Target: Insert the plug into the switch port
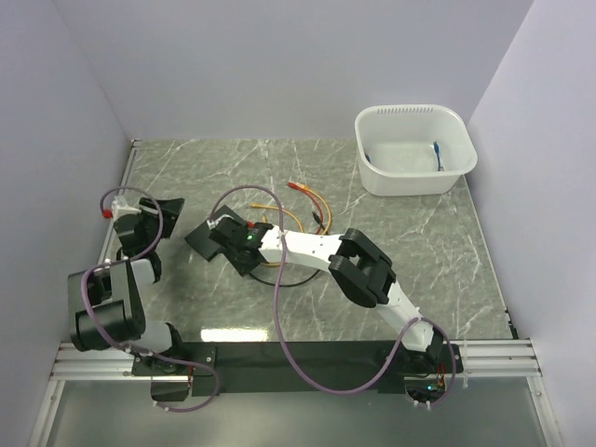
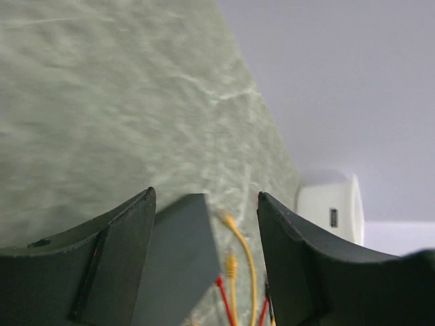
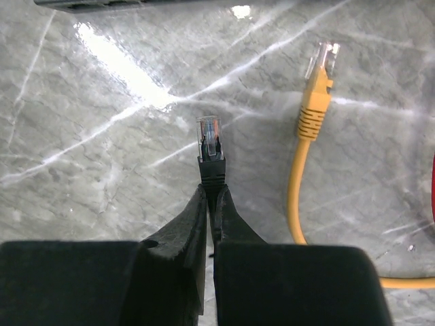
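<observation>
My right gripper (image 3: 212, 190) is shut on the black cable just behind its plug (image 3: 209, 138), whose clear tip points ahead above the marble. The edge of the flat black switch box (image 3: 102, 3) lies a short way beyond the plug, apart from it; its switch port openings are too dark to make out. From above, the right gripper (image 1: 222, 233) hovers low over the marble beside the box (image 1: 198, 244). My left gripper (image 1: 170, 214) stands open to the left of the box, which shows between its fingers (image 2: 115, 251) untouched (image 2: 180, 258).
A loose yellow plug (image 3: 319, 75) and its cable lie right of the held plug. Yellow and red cables (image 1: 307, 200) sprawl behind the box. A white tub (image 1: 414, 149) stands at the back right. Walls close in on the left, back and right.
</observation>
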